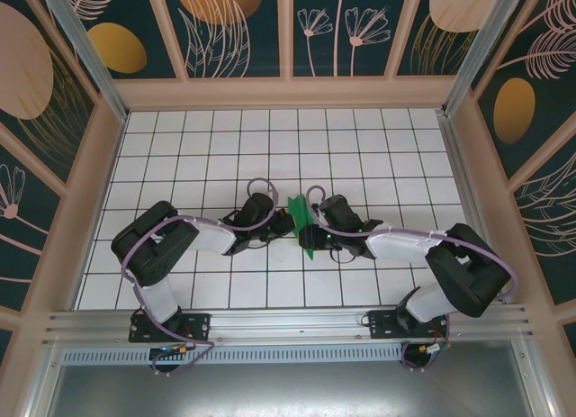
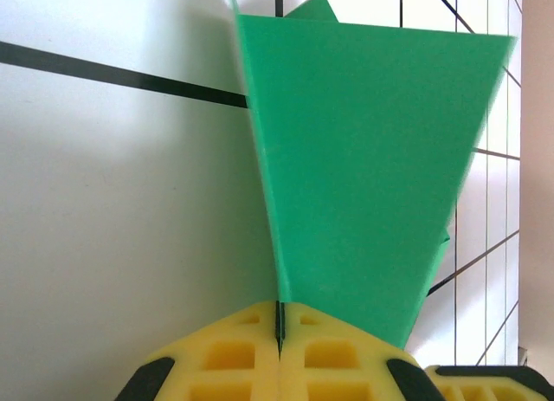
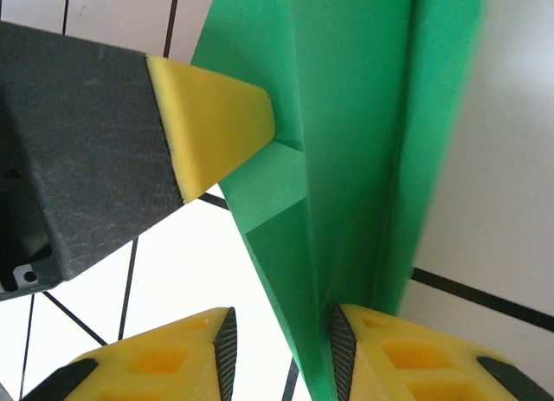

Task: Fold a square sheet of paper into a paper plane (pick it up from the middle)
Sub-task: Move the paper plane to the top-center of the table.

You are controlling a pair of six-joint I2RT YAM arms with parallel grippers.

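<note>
White-tiled table (image 1: 360, 138), near its middle: the green paper (image 2: 363, 176), creased into a narrow wedge, sits between both arms. My left gripper (image 2: 279, 319) pinches its fold tight. My right gripper (image 3: 281, 349) straddles it, jaws apart. I'd hold the left pinch firm and close the right squarely on the ridge.

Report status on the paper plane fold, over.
Left pincer shut on the green paper plane. Right pincer open, jaws straddling the plane's folded edge. No obstruction seen.
</note>
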